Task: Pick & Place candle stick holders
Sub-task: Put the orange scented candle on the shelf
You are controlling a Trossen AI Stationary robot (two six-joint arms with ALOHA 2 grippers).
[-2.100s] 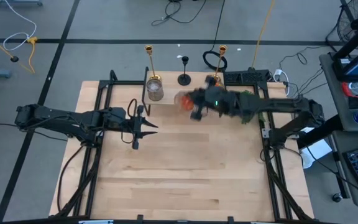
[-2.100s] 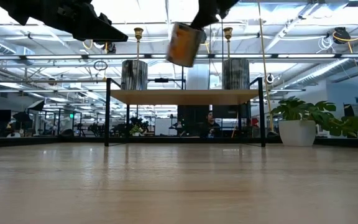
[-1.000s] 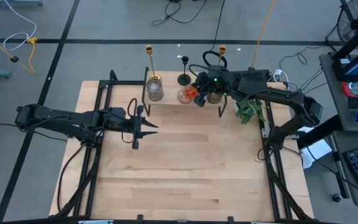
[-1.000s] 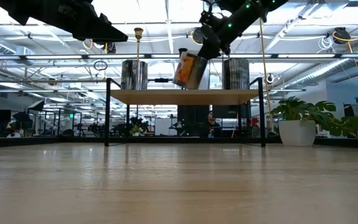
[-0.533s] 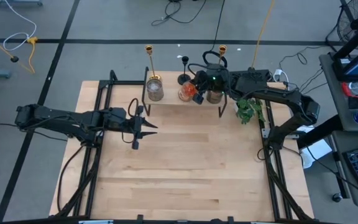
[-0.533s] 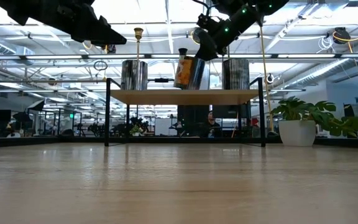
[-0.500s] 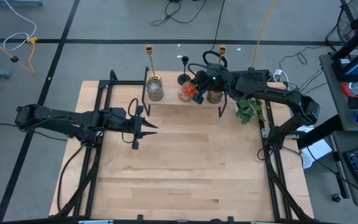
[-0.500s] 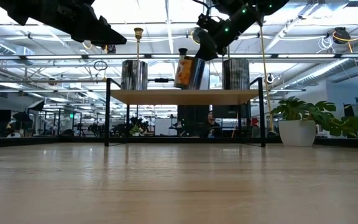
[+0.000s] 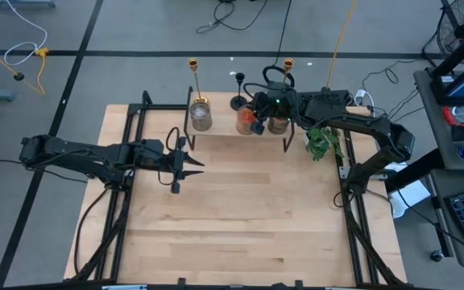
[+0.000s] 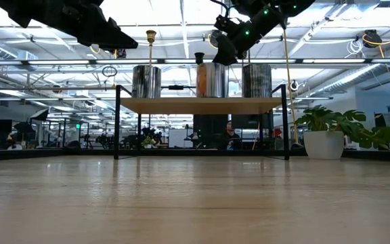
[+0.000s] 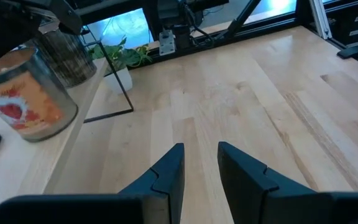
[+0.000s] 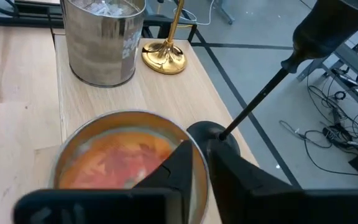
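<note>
An orange glass cup (image 9: 244, 121) stands upright on the raised wooden shelf (image 10: 202, 104) at the table's far edge. It is between a grey cup (image 9: 201, 117) and a third cup (image 9: 278, 122). My right gripper (image 9: 255, 122) is opening on the orange cup's rim. Two gold candlesticks (image 9: 193, 76) (image 9: 287, 68) and a black one (image 9: 238, 90) stand on their round bases along the shelf's far side. My left gripper (image 9: 185, 164) hangs open and empty above the table's left middle. My right gripper has let go of the orange cup's rim (image 12: 190, 138), on the side nearest the black candlestick, with one finger inside the cup and one outside. The fingers come slanting down from above and the table's right. The cup stands upright with its base on the shelf.
A leafy plant in a white pot (image 9: 322, 143) stands right of the shelf. The black candlestick's base (image 12: 213, 134) is close beside my right fingers. The shelf's black metal legs (image 10: 117, 122) stand on the table. Bare wood (image 9: 240, 217) fills the near half.
My right gripper has carried the orange cup toward the far edge and down to the shelf. The cup hung tilted in the air and now stands upright on the shelf between the other two cups.
</note>
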